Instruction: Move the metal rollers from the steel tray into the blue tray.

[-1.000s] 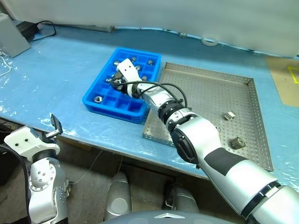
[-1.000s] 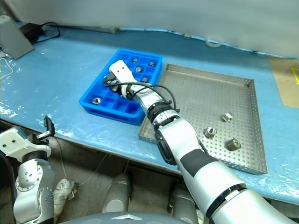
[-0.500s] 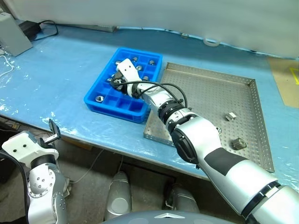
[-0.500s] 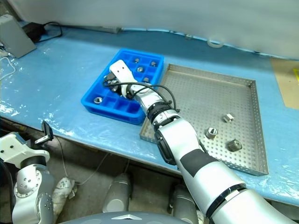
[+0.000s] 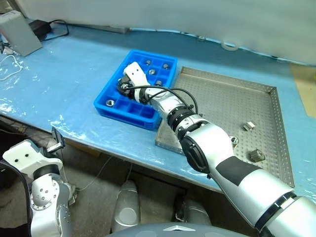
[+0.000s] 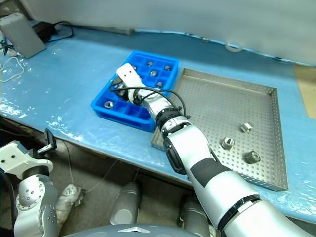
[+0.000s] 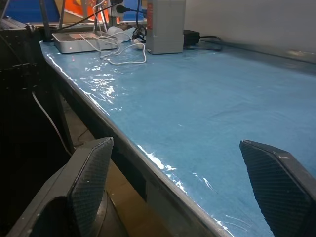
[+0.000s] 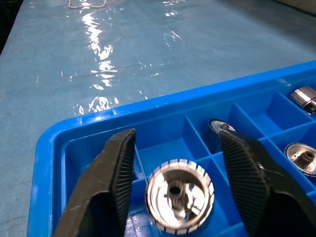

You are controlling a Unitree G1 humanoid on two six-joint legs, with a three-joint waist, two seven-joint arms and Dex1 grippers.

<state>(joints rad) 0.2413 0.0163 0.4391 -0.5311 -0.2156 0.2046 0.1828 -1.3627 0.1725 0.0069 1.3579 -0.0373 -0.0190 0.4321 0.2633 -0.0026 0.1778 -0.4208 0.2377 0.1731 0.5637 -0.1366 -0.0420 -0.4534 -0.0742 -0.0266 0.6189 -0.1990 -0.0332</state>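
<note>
My right jaws [image 8: 175, 187] reach into the blue tray [image 5: 106, 96] on the tabletop [image 5: 64, 84], parted, with a metal roller [image 8: 178, 193] lying between the two fingers [image 8: 106, 190] in a compartment; the fingers stand apart from its ribbed sides, so nothing is gripped. More metal rollers [image 6: 153, 73] sit in the compartments at the tray's far end, and one [image 6: 108, 104] lies alone in a near corner compartment. Just beside the blue tray is the steel tray [image 6: 217, 106], where three rollers [image 6: 227, 143] lie toward its right side. My left jaws [image 7: 177, 197] hang wide and empty at the near edge of the tabletop, well apart from both trays.
</note>
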